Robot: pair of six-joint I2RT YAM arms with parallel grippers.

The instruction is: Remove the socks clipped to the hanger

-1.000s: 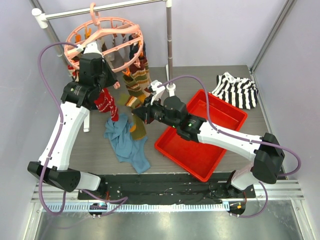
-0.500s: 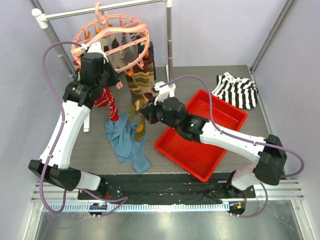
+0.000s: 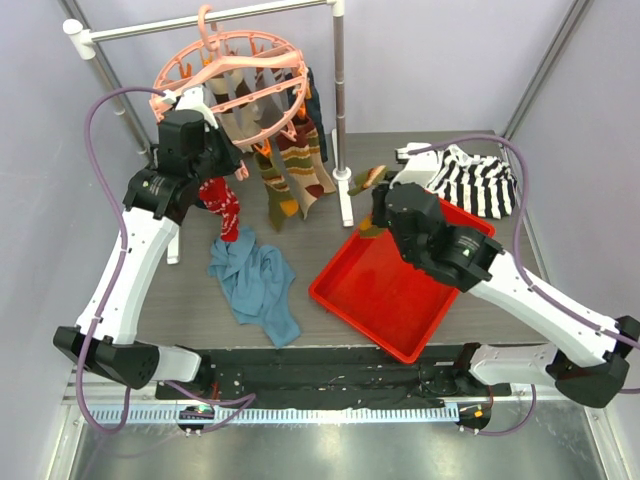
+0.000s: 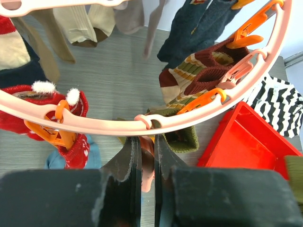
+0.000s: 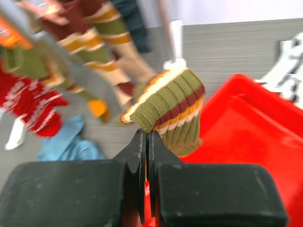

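The salmon-pink ring hanger (image 3: 228, 72) hangs by its hook from the grey rail. Several socks (image 3: 292, 172) hang from its clips, among them a red-white one (image 3: 223, 206). My left gripper (image 3: 237, 166) is shut on a pink clip at the ring's near rim (image 4: 94, 124); its jaws (image 4: 147, 142) pinch the clip just under the ring. My right gripper (image 3: 377, 203) is shut on the cuff of an olive sock with red and orange stripes (image 3: 368, 178). It holds this sock (image 5: 173, 109) free of the hanger, over the tray's far-left edge.
A red tray (image 3: 400, 295) lies at the right of centre. A plain blue cloth (image 3: 255, 285) lies on the table under the hanger. A black-and-white striped garment (image 3: 472, 180) lies at the back right. The rail's upright pole (image 3: 340, 100) stands between hanger and tray.
My right gripper has pulled the olive striped sock off the hanger and swung right, towards the tray. The hanger and its socks have swayed right; the left gripper still holds the clip.
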